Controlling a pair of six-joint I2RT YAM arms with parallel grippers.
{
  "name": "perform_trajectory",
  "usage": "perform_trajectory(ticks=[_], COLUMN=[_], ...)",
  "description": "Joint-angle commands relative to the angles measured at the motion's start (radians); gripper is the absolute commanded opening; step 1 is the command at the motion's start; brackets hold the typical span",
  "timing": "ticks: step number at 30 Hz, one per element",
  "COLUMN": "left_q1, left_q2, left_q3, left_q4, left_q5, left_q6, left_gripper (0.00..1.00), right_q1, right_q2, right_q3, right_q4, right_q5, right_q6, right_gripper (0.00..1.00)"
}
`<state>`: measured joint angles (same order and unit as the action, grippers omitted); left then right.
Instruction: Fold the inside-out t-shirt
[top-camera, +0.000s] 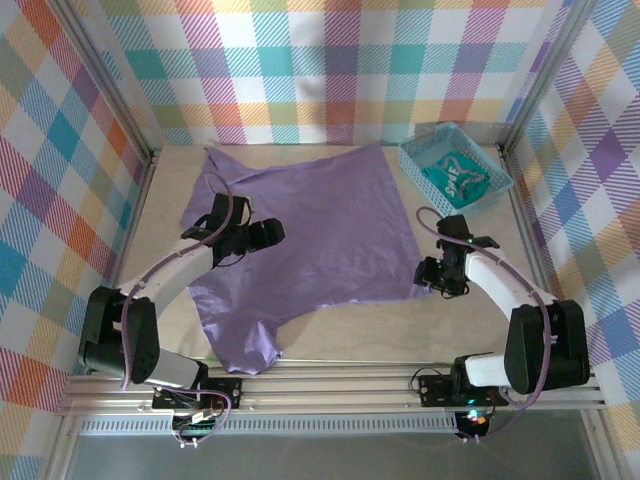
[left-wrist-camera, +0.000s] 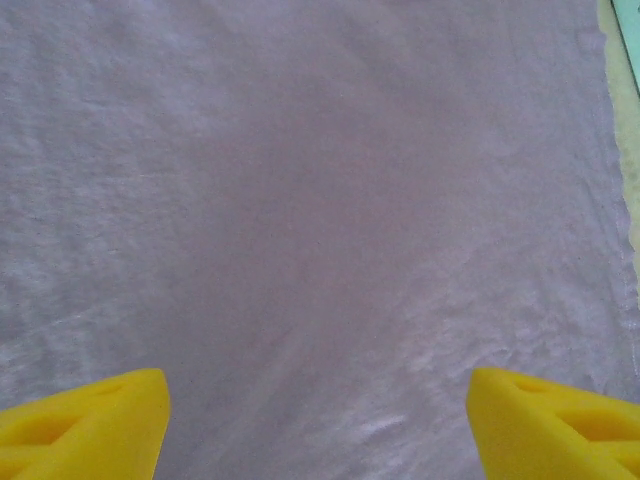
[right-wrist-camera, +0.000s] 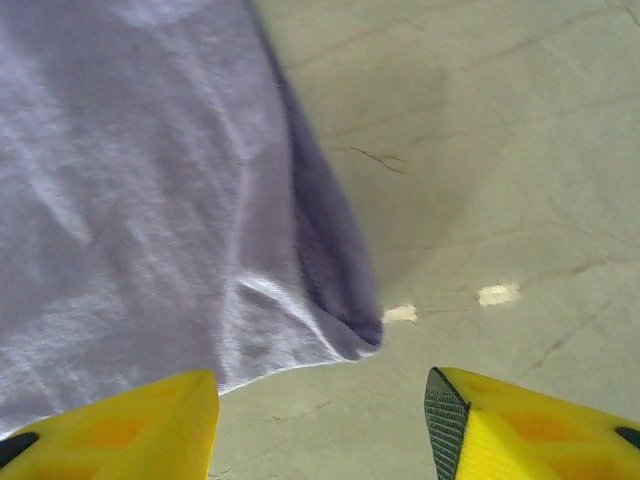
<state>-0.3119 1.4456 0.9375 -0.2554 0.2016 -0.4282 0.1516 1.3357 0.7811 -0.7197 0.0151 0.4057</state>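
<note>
The lavender inside-out t-shirt (top-camera: 320, 225) lies spread over the middle of the table, with one part reaching toward the near edge. My left gripper (top-camera: 268, 234) hovers over the shirt's left half. Its yellow fingers (left-wrist-camera: 85, 425) stand wide apart, with only flat purple cloth (left-wrist-camera: 320, 220) between them. My right gripper (top-camera: 432, 275) sits at the shirt's right corner. In the right wrist view the folded corner (right-wrist-camera: 345, 320) lies just ahead of the open yellow fingers (right-wrist-camera: 520, 430), apart from them, and bare table shows in the gap.
A small teal basket (top-camera: 414, 160) stands at the back right and holds a teal garment with white markings (top-camera: 462, 178). Checked walls and metal frame posts close in the table. Bare wood (top-camera: 470, 320) runs along the right and near sides.
</note>
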Motion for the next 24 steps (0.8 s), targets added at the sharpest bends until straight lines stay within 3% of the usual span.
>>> perform_trajectory(ticks=[1,12,24], left_q1=[-0.015,-0.032,-0.042], left_q2=[0.019,0.071,0.154], left_q3=[-0.004,-0.019,-0.022], left_q4=[0.059,0.069,0.098], left_q5=[0.016,0.002,0.007], left_q6=[-0.007,0.010,0.011], left_gripper=[0.78,0.78,0.79], right_q1=[-0.004,-0.032,-0.055], right_q2=[0.005,0.128,0.154], right_q3=[-0.035,-0.050,-0.029], right_q4=[0.010,0.147,0.160], right_q5=[-0.029,-0.092,-0.099], right_q6=[0.054,0.075,0.085], right_gripper=[0.55,0.45,0.15])
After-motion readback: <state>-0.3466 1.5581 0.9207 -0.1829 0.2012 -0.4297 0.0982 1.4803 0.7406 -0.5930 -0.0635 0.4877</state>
